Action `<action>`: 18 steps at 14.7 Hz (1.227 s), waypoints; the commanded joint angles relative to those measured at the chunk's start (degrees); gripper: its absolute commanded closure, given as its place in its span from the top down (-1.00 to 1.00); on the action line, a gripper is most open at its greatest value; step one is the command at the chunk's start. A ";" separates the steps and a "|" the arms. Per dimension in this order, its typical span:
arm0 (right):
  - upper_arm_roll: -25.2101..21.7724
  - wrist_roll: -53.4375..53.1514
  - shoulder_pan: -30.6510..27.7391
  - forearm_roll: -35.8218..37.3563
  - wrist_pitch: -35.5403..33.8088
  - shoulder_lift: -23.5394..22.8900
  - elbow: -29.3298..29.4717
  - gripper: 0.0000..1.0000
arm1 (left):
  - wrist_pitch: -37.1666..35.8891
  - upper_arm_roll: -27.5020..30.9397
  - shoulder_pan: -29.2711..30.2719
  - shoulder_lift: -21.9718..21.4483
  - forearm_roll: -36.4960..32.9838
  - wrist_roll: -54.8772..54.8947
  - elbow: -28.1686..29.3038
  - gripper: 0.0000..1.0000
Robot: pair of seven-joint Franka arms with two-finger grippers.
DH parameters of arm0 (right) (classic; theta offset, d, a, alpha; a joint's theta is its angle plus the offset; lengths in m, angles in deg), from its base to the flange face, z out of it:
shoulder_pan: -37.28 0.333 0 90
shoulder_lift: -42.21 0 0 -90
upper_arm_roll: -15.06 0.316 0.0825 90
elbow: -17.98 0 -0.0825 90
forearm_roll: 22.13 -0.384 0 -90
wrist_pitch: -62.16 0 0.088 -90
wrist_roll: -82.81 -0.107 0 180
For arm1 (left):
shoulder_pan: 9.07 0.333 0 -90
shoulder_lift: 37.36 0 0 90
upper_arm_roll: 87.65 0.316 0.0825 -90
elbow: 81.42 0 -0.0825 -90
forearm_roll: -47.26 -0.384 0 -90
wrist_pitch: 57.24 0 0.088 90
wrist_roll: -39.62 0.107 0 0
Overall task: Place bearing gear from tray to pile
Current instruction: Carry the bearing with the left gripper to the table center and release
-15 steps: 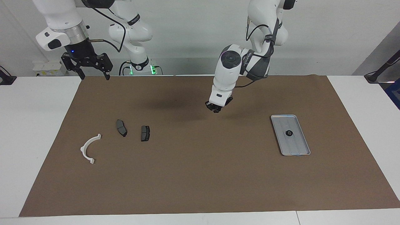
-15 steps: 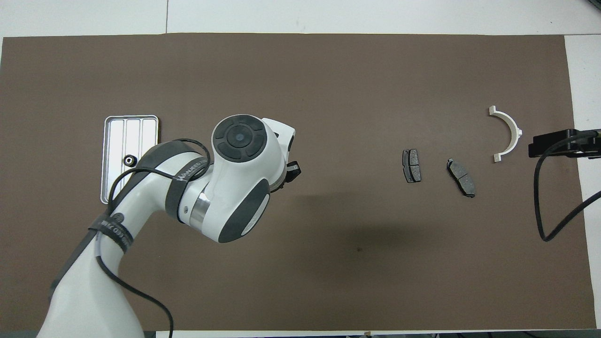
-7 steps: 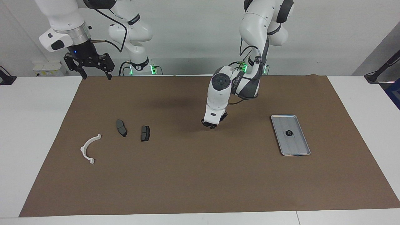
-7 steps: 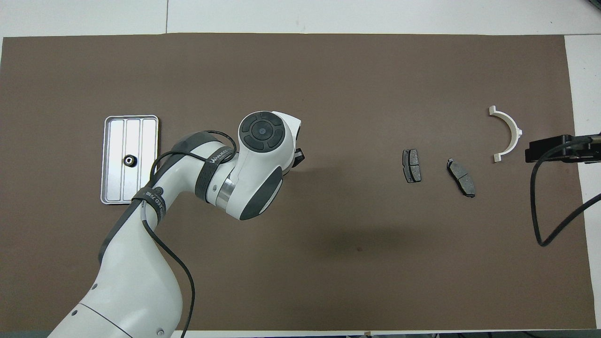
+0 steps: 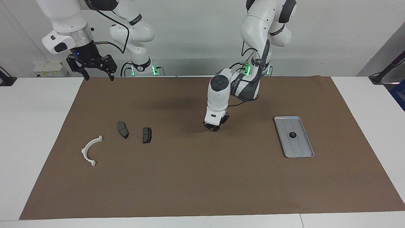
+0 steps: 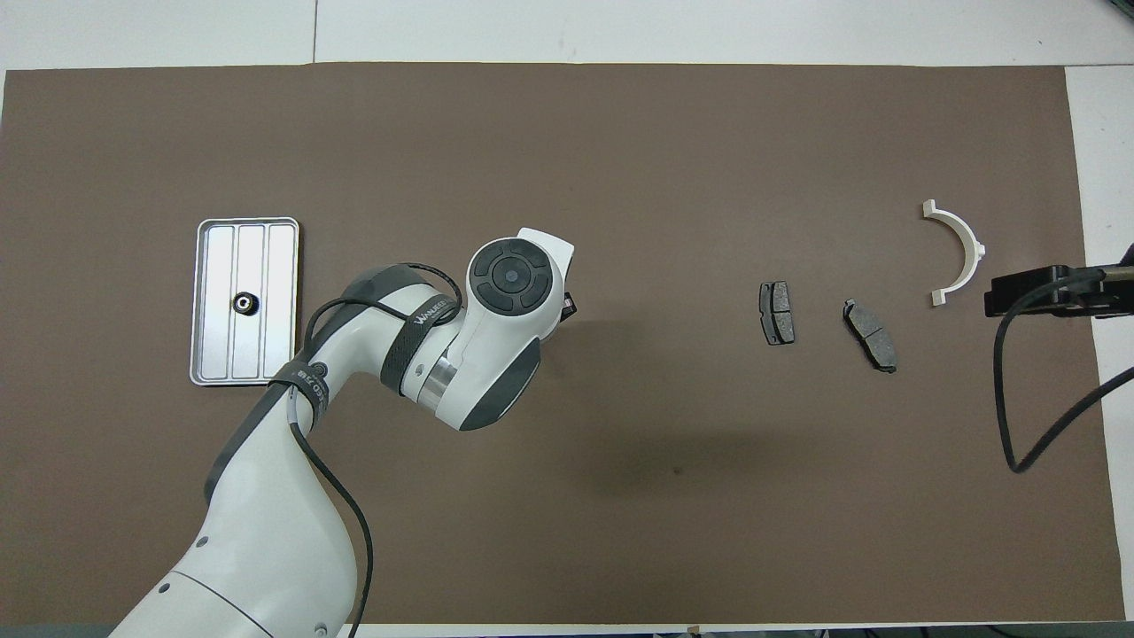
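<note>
Overhead view puts the gear [image 6: 243,304] on the tray [image 6: 209,266], about the middle of it, untouched, so the carry to the pile has not begun. Taking the tray as landmark: it lies toward the left arm's end of the counter [image 5: 19,133] on the brown mat [image 5: 196,177], and the pile lies well apart from it toward the right arm's end, made of two dark pads [image 5: 146,135] [image 5: 122,129] and a white arc [image 5: 90,150]. The left gripper [image 5: 214,127] is low over bare mat between tray and pile, closer to the tray, jaws a little apart. The right gripper [image 5: 95,74] hangs over the mat's edge at the right arm's end, jaws apart, waiting. As a judgement, the trouble is that the left gripper is only a little open and beside the tray, not over it: if it comes down like that it will miss the gear or knock it along a ridge, and a small round part could roll or skid out of a late pinch. It would need to open wider before reaching in. Against the frame a second ago, the left gripper has dropped much lower over the mat and shifted slightly away from the tray; gear, tray and pile have not moved, and the right gripper has drifted only slightly.
</note>
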 commanded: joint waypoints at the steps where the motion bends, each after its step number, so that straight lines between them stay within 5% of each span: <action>1: -0.02 -0.15 -0.01 -0.41 1.41 2.03 -2.88 1.00 | 1.96 0.76 -0.81 -0.81 -1.38 -1.28 1.48 -1.00; 2: -0.02 -0.15 -0.01 -0.41 1.68 2.03 -3.49 1.00 | 2.58 0.76 -0.73 -0.81 -1.38 -1.19 2.00 -1.00; 3: -0.02 -0.06 -0.01 -0.41 1.94 2.03 -3.84 1.00 | 3.19 0.76 -0.64 -0.90 -1.47 -1.10 2.27 -0.33; 5: 0.07 -0.32 -0.01 -0.41 2.03 2.12 -4.89 1.00 | 3.46 0.76 -0.46 -0.90 -1.64 -0.84 2.62 0.02; 7: 0.07 -0.41 -0.01 -0.41 2.64 2.12 -5.25 1.00 | 3.03 0.76 -0.29 -0.99 -2.08 -0.49 2.53 0.82; 8: 0.07 -0.41 -0.01 -0.41 3.78 2.12 -6.21 1.00 | 2.16 0.76 -0.11 -1.08 -3.13 -0.40 2.18 0.97; 10: 0.07 -0.68 -0.01 -0.41 5.19 2.12 -7.27 1.00 | -3.36 0.76 0.94 -1.69 -3.66 0.82 -0.26 1.00; 15: 0.51 -8.40 2.70 -0.41 9.58 1.95 -10.61 1.00 | -16.55 0.58 9.63 -15.38 0.18 17.31 0.42 1.00; 18: 0.60 -11.99 6.30 -0.06 13.09 1.16 -12.98 1.00 | -23.50 0.59 19.72 -20.31 4.14 33.03 -0.80 1.00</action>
